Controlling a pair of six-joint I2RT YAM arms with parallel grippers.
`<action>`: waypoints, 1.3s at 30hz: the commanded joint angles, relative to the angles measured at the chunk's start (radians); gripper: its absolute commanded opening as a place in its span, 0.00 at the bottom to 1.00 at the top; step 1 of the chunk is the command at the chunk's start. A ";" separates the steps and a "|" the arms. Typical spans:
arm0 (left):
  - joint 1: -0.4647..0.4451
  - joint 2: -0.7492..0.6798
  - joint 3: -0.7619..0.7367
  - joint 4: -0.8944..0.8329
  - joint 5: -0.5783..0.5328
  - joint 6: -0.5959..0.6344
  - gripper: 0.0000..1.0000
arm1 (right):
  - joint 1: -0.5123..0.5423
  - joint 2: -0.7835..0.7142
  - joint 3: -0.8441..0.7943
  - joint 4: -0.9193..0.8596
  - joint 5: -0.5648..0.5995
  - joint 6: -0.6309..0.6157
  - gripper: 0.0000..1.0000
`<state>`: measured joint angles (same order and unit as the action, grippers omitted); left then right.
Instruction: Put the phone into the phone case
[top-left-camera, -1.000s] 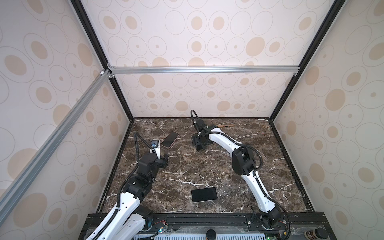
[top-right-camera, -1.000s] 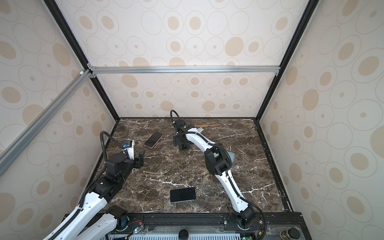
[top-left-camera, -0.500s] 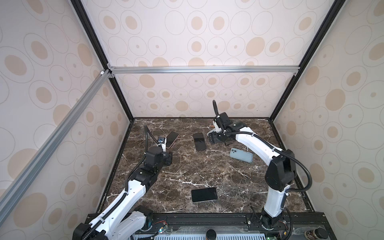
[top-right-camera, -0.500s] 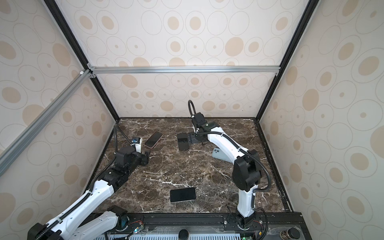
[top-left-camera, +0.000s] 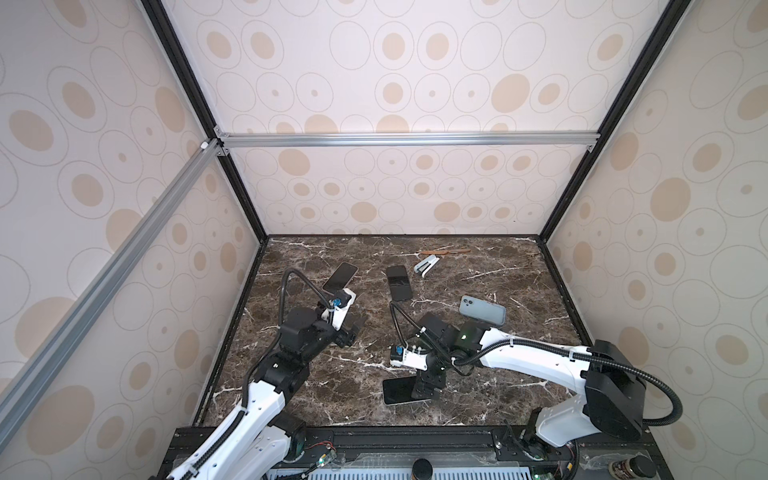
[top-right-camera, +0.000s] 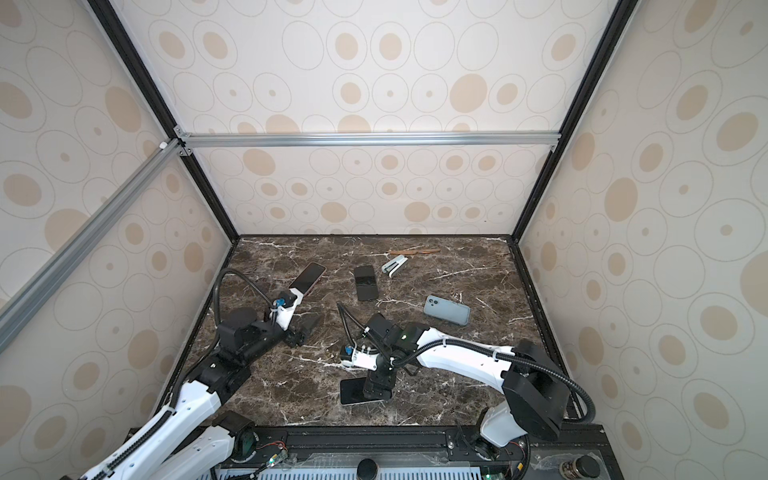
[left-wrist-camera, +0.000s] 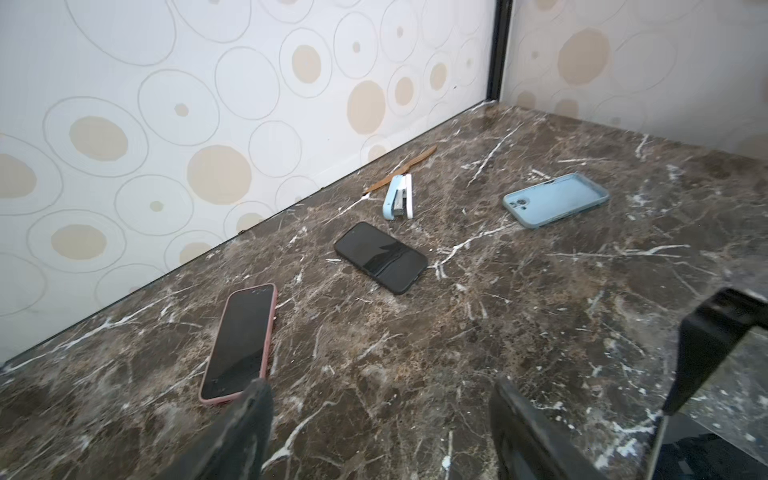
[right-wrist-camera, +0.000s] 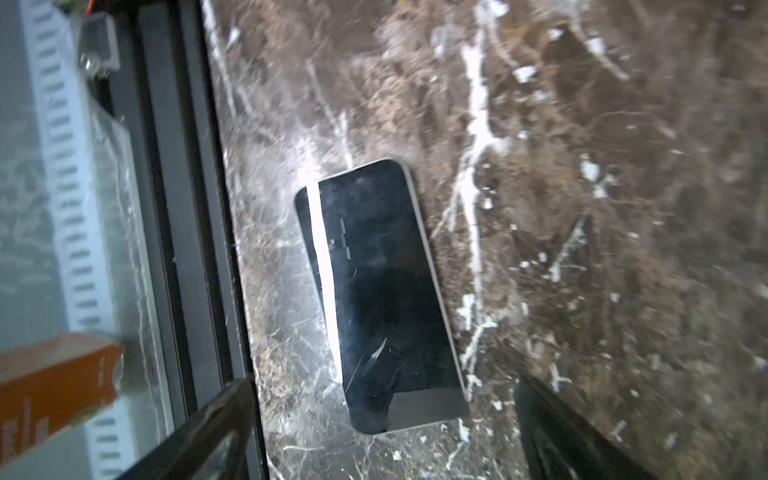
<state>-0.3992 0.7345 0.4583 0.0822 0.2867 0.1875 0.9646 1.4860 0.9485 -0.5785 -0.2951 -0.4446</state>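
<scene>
The light blue phone case (top-left-camera: 482, 311) (top-right-camera: 446, 311) (left-wrist-camera: 555, 199) lies flat at the right of the marble table. A bare dark phone (top-left-camera: 397, 391) (top-right-camera: 352, 392) (right-wrist-camera: 382, 291) with a pale edge lies screen up near the front edge. My right gripper (top-left-camera: 428, 384) (top-right-camera: 378, 388) (right-wrist-camera: 382, 384) hangs open just above that phone's right end, one finger on each side, not touching it. My left gripper (top-left-camera: 353, 328) (top-right-camera: 307, 326) (left-wrist-camera: 380, 384) is open and empty over bare table at the left.
A black phone (top-left-camera: 399, 282) (left-wrist-camera: 380, 257) and a pink-cased phone (top-left-camera: 340, 276) (left-wrist-camera: 239, 340) lie at the back left. A blue-white stapler (top-left-camera: 427, 265) (left-wrist-camera: 399, 201) and a wooden stick (top-left-camera: 444, 251) lie by the back wall. The black front rail (right-wrist-camera: 187, 208) runs close beside the bare phone.
My right arm has swung from the black phone at the back to the bare phone at the front. My left gripper has drifted a little right and forward.
</scene>
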 joint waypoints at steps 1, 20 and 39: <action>-0.003 -0.072 -0.065 0.078 0.048 0.126 0.85 | 0.007 -0.032 -0.047 0.084 -0.081 -0.253 1.00; -0.004 -0.061 -0.070 0.025 0.061 0.165 0.87 | 0.087 0.180 0.042 0.048 0.074 -0.318 0.99; -0.004 -0.066 -0.072 0.021 0.009 0.162 0.86 | 0.087 0.253 0.018 0.001 0.127 -0.243 0.90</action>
<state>-0.3996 0.6708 0.3611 0.1146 0.3080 0.3279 1.0443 1.7046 0.9703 -0.5476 -0.1783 -0.7002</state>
